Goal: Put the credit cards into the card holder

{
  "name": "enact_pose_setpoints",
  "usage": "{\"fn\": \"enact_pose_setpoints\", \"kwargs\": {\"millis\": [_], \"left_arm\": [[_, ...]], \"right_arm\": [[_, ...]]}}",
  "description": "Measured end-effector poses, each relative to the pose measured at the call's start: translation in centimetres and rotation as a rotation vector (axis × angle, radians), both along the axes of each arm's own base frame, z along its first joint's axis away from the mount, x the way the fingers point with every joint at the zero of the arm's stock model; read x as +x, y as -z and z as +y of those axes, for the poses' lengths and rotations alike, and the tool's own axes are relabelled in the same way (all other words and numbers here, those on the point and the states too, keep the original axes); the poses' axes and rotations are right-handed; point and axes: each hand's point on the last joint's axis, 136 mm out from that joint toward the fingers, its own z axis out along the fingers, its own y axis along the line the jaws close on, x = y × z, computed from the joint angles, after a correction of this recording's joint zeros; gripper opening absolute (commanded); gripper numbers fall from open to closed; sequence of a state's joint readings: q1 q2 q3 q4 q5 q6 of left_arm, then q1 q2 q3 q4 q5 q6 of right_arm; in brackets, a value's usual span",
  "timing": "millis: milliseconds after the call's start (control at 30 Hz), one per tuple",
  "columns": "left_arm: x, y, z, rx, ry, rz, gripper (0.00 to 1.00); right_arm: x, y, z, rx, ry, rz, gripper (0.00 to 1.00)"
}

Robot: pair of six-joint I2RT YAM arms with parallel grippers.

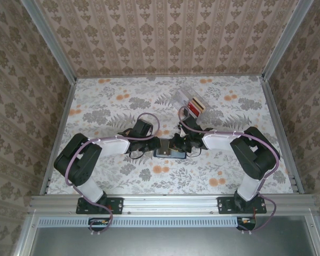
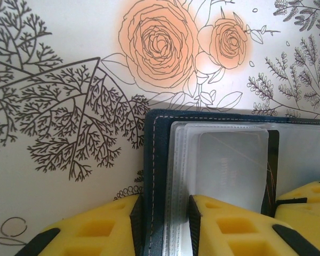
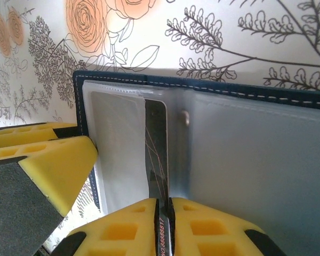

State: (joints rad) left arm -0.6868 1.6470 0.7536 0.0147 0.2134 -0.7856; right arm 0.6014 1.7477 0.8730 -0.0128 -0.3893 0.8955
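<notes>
1. The card holder [image 1: 169, 153] lies open on the floral surface [image 1: 122, 106], centre frame in the top view.
2. The left hand [image 2: 162, 213] is clenched on its navy edge and clear sleeves.
3. The right hand [image 3: 164, 218] pinches a dark grey card [image 3: 157, 144], whose far end is among the sleeves.
4. More credit cards [image 1: 198, 108] stand in a clear box [image 1: 184, 97], above centre.

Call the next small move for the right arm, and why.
Probably slide the dark grey card deeper into the clear sleeve: the right gripper pinches its near end, it looks only partly in, and the left gripper clamps the card holder steady.
</notes>
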Motion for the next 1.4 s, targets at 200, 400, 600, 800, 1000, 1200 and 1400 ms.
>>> {"fn": "enact_pose_setpoints", "kwargs": {"millis": [200, 400, 600, 800, 1000, 1200, 1400], "left_arm": [[0.0, -0.1, -0.1, -0.006, 0.0, -0.001, 0.36], [0.0, -0.1, -0.2, -0.011, -0.001, -0.001, 0.4], [0.0, -0.4, -0.3, -0.01, 0.0, -0.011, 0.47], [0.0, -0.7, 0.1, 0.013, -0.012, -0.023, 0.56], [0.4, -2.2, 1.0, 0.037, -0.043, -0.07, 0.6], [1.4, -5.7, 2.2, 0.048, -0.073, -0.185, 0.67], [3.4, -10.1, 4.1, 0.046, -0.141, -0.322, 0.79]], "right_arm": [[0.1, 0.7, 0.4, 0.004, -0.012, 0.016, 0.11], [0.2, 0.5, 0.8, 0.016, -0.022, 0.019, 0.16], [0.2, -0.3, 0.3, -0.016, -0.029, 0.006, 0.23], [1.0, -3.4, -0.9, -0.066, -0.031, -0.059, 0.26], [3.2, -6.9, -2.5, -0.15, -0.018, -0.164, 0.28], [5.4, -9.9, -5.1, -0.295, -0.004, -0.261, 0.31], [7.5, -12.8, -7.7, -0.424, -0.005, -0.342, 0.32]]}}
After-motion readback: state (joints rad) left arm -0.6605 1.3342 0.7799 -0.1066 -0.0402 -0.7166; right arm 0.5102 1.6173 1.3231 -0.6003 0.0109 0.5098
